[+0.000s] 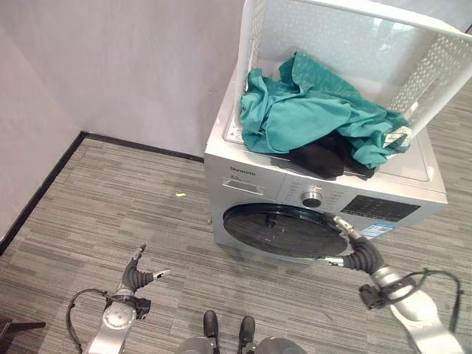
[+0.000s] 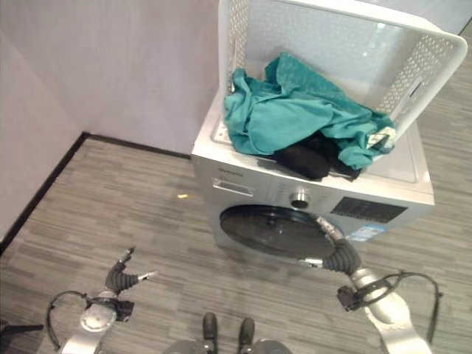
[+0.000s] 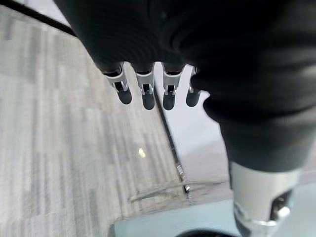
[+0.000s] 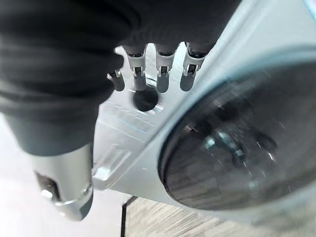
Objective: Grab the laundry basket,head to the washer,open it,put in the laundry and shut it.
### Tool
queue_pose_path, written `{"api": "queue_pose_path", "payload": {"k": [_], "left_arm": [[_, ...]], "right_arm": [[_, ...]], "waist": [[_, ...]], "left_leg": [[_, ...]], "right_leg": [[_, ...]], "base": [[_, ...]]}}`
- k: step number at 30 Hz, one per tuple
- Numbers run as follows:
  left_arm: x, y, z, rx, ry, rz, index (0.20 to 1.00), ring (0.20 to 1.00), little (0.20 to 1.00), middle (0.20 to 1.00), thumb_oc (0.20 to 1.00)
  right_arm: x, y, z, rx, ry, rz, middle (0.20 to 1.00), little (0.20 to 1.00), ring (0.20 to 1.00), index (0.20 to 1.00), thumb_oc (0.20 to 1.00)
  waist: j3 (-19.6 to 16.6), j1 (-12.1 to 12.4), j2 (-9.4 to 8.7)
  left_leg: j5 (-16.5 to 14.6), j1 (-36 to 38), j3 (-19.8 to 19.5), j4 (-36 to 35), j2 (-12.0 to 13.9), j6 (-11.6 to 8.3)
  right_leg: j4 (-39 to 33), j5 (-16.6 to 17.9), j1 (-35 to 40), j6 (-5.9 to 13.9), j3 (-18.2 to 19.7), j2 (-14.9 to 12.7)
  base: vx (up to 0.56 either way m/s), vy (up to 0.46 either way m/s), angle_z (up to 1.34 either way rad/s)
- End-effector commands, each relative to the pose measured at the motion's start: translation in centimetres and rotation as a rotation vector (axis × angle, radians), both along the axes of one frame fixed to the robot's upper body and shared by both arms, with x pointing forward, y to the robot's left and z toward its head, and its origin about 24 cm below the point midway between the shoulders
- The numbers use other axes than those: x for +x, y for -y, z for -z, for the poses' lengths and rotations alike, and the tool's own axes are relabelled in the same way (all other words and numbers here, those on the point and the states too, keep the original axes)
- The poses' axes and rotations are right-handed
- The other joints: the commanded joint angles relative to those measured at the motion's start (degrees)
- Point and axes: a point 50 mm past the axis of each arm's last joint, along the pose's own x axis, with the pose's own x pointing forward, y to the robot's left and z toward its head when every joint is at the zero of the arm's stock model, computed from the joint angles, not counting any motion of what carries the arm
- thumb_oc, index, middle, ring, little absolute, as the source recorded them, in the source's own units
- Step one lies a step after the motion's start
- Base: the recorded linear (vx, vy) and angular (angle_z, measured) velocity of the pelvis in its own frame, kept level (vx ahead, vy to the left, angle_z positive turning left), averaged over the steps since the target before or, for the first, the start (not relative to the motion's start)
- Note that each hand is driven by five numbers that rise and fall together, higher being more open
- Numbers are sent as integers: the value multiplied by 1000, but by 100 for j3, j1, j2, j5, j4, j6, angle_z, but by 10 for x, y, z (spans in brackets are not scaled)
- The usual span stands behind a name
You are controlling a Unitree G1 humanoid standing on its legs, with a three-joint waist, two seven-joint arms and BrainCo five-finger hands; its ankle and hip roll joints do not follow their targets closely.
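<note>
A silver washer point(image 1: 254, 181) stands against the wall, its round dark door point(image 1: 284, 230) flush with the front. On its top a white laundry basket point(image 1: 435, 66) lies tipped on its side, with teal laundry point(image 1: 302, 110) and a dark garment point(image 1: 317, 158) spilling toward the front edge. My right hand point(image 1: 360, 253) is at the door's right rim, open with straight fingers point(image 4: 163, 69) pointing at the control panel and its knob point(image 4: 145, 98). Low at the left, over the floor, my left hand point(image 1: 136, 276) hangs open and holds nothing.
Grey striped carpet runs in front of and left of the washer. A small yellow scrap point(image 1: 180, 194) lies on it near the washer's left corner. Pale walls with a black skirting point(image 1: 44, 188) close off the left and back.
</note>
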Motion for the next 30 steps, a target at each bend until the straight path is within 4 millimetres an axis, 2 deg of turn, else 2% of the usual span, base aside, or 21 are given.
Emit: {"api": "queue_pose_path", "payload": {"k": [1, 3, 5, 9, 10, 14, 17, 18, 19, 22, 24, 26, 30], "left_arm": [[3, -20, -14, 62, 36, 29, 1000, 1000, 1000, 1000, 1000], [-2, -21, -24, 63, 74, 40, 1000, 1000, 1000, 1000, 1000], [-4, -20, -28, 60, 85, 57, 1000, 1000, 1000, 1000, 1000], [-6, -19, -56, 62, 182, 109, 1000, 1000, 1000, 1000, 1000], [-5, -16, -71, 66, 237, 147, 1000, 1000, 1000, 1000, 1000], [-3, -12, -87, 68, 286, 188, 1000, 1000, 1000, 1000, 1000], [2, -8, -110, 107, 360, 243, 1000, 1000, 1000, 1000, 1000], [2, -8, -110, 106, 361, 242, 1000, 1000, 1000, 1000, 1000], [7, -5, -126, 118, 418, 268, 1000, 1000, 1000, 1000, 1000], [12, 2, -143, 139, 480, 320, 1000, 1000, 1000, 1000, 1000], [14, 4, -145, 140, 483, 332, 1000, 1000, 1000, 1000, 1000], [18, 10, -159, 154, 525, 384, 1000, 1000, 1000, 1000, 1000], [25, 19, -170, 158, 552, 444, 1000, 1000, 1000, 1000, 1000]], "right_arm": [[0, -9, -30, -23, 119, -134, 1000, 1000, 1000, 1000, 1000], [0, -10, -48, -44, 188, -165, 1000, 1000, 1000, 1000, 1000], [1, -10, -53, -45, 208, -169, 1000, 1000, 1000, 1000, 1000], [4, -8, -87, -135, 370, -171, 1000, 1000, 1000, 1000, 1000], [4, -9, -103, -176, 457, -167, 1000, 1000, 1000, 1000, 1000], [4, -10, -125, -220, 586, -153, 1000, 1000, 1000, 1000, 1000], [9, -10, -150, -416, 775, -71, 1000, 1000, 1000, 1000, 1000], [10, -10, -150, -418, 779, -70, 1000, 1000, 1000, 1000, 1000], [17, -9, -159, -512, 832, -24, 1000, 1000, 1000, 1000, 1000], [21, -9, -173, -662, 894, 15, 1000, 1000, 1000, 1000, 1000], [25, -9, -174, -687, 899, 27, 1000, 1000, 1000, 1000, 1000], [30, -5, -186, -876, 934, 87, 1000, 1000, 1000, 1000, 1000], [44, 3, -193, -1058, 920, 152, 1000, 1000, 1000, 1000, 1000]], "waist": [[-498, 120, -39], [-547, 151, -50], [-578, 160, -49], [-673, 202, -66], [-723, 227, -76], [-813, 263, -78], [-903, 355, -63], [-893, 352, -60], [-941, 404, -66], [-992, 440, -80], [-993, 458, -78], [-1010, 505, -88], [-1038, 572, -112]], "left_leg": [[-76, -73, 88, 214, 367, -219], [-99, -57, 68, 212, 361, -218], [-107, -48, 63, 201, 359, -217], [-139, -22, 33, 168, 358, -198], [-153, -7, 10, 149, 358, -184], [-177, 12, -26, 123, 335, -166], [-252, 86, -87, 93, 319, -145], [-221, 63, -82, 101, 316, -139], [-234, 71, -104, 98, 308, -130], [-243, 86, -124, 98, 297, -119], [-249, 83, -138, 102, 291, -114], [-265, 102, -157, 100, 280, -112], [-299, 109, -164, 110, 265, -99]], "right_leg": [[444, -125, -165, 895, -29, -731], [427, -123, -138, 903, -55, -732], [419, -123, -127, 911, -74, -732], [433, -133, -112, 922, -111, -732], [449, -144, -97, 929, -131, -737], [450, -152, -78, 939, -163, -747], [466, -210, -26, 959, -175, -757], [464, -180, -44, 953, -177, -761], [458, -182, -31, 957, -184, -766], [452, -175, -13, 956, -204, -765], [450, -170, -15, 958, -208, -770], [443, -164, 14, 968, -226, -782], [401, -148, 51, 982, -231, -788]], "base": [[36, -11, 10], [39, -9, 4], [0, 0, 0], [41, 0, 1], [56, 2, 3], [37, 7, 6], [54, 16, 6], [0, 0, 0], [3, 15, 4], [29, 8, 2], [21, 1, 1], [38, 16, 3], [16, 6, 0]]}}
